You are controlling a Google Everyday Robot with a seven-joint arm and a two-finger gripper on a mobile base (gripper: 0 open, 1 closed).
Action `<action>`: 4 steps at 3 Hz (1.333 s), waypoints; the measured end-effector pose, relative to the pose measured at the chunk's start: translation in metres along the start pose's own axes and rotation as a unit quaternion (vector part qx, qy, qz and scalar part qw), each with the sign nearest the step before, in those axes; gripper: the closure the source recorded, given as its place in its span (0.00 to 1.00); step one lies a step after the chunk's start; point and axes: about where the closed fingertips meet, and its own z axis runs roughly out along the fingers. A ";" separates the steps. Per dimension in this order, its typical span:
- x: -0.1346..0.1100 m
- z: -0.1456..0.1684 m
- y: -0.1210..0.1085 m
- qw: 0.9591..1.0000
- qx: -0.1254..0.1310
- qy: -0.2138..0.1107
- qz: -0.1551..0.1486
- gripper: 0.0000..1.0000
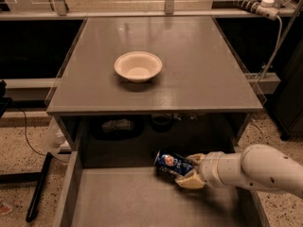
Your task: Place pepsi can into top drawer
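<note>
Glossy pepsi can (170, 163), smooth tool (189, 170) in drawer (118, 197)

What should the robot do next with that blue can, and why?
Probably ease the pepsi can down onto the floor of the top drawer. The tool grips it on its side, over the open drawer's back right part, and I cannot tell whether it touches the floor yet.

One wide, shallow grey top drawer (128, 197) is standing open and serving as landmark. One dark blue metal pepsi can (171, 163) is being held on its side over the drawer's right rear part. One tan two-finger gripper (185, 170) is reaching in from the drawer's right, its two fingers (191, 181) clasping that can. One flat grey cabinet top (199, 74) is lying above and behind the drawer, bearing one round white bowl (138, 66).
</note>
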 end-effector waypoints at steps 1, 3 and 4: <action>0.000 0.000 0.000 1.000 0.000 0.000 0.000 0.59; 0.000 0.000 0.000 1.000 0.000 0.000 0.000 0.13; 0.000 0.000 0.000 1.000 0.000 0.000 0.000 0.00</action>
